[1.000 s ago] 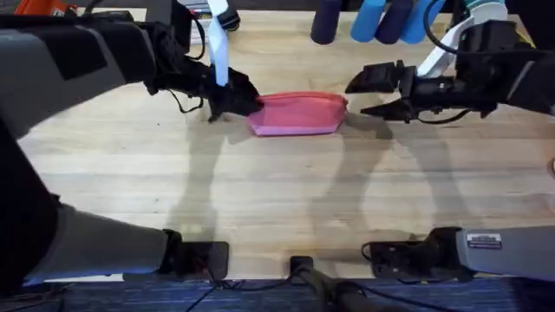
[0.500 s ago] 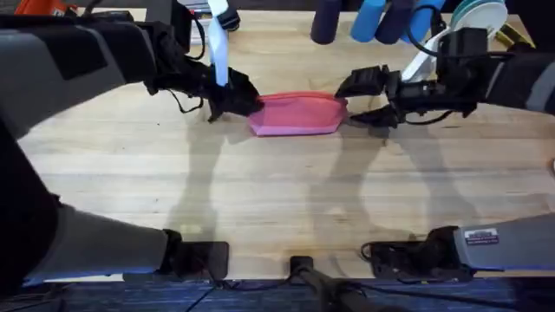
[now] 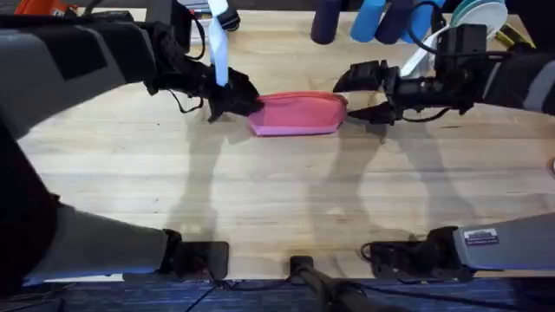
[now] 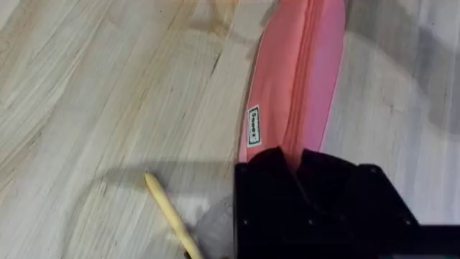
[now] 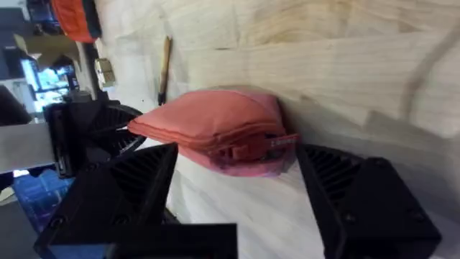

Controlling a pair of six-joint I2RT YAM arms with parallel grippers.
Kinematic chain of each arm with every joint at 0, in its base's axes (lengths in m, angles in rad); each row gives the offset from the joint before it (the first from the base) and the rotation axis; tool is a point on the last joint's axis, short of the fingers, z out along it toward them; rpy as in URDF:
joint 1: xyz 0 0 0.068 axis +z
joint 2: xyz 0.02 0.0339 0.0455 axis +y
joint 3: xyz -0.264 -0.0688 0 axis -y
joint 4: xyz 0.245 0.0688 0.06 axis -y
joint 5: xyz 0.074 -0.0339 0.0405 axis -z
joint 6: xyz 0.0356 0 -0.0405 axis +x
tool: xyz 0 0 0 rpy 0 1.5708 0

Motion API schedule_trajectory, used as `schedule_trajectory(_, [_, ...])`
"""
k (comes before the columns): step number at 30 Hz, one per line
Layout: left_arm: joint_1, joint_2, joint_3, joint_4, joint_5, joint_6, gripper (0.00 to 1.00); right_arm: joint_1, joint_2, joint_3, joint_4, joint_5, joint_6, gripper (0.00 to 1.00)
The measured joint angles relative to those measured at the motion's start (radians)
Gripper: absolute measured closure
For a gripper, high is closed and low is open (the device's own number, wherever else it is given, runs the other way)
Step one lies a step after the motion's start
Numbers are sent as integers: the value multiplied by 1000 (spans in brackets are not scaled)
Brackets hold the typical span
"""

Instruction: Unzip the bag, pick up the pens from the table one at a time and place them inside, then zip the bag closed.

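A light wooden table (image 3: pixel 277 191) with plank grain carries the work, with blue and dark cylinders standing along its far edge. The pink bag (image 3: pixel 298 113) lies near the far middle, its zipper line running along the top and looking closed. The left gripper (image 3: pixel 232 98) is clenched on the bag's left end; in the left wrist view its black fingers (image 4: pixel 287 173) pinch the fabric right at the zipper line. The right gripper (image 3: pixel 357 91) stands released at the bag's right end, its jaws spread to either side of the zipper pull (image 5: pixel 253 149), not yet closed on it. One yellow-tan pen (image 4: pixel 171 214) lies on the table just beside the bag's left end, possibly with others hidden under the arm. By the look of it the task has barely begun: unzipping, loading the pens and zipping up all remain.
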Motion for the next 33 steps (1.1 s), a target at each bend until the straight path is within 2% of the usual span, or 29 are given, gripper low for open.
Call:
schedule_trajectory(7, [0, 0, 0, 0, 0, 0, 958, 7, 1, 0, 3, 0, 18, 33])
schedule_trajectory(14, [0, 0, 0, 0, 0, 0, 958, 7, 2, 0, 7, 0, 34, 314])
schedule_trajectory(18, [0, 0, 0, 0, 0, 0, 958, 7, 2, 0, 8, 0, 34, 424])
schedule_trajectory(28, [0, 0, 0, 0, 0, 0, 958, 7, 2, 0, 10, -5, 38, 618])
schedule_trajectory(33, [0, 0, 0, 0, 0, 0, 958, 5, 2, 0, 11, -9, 38, 662])
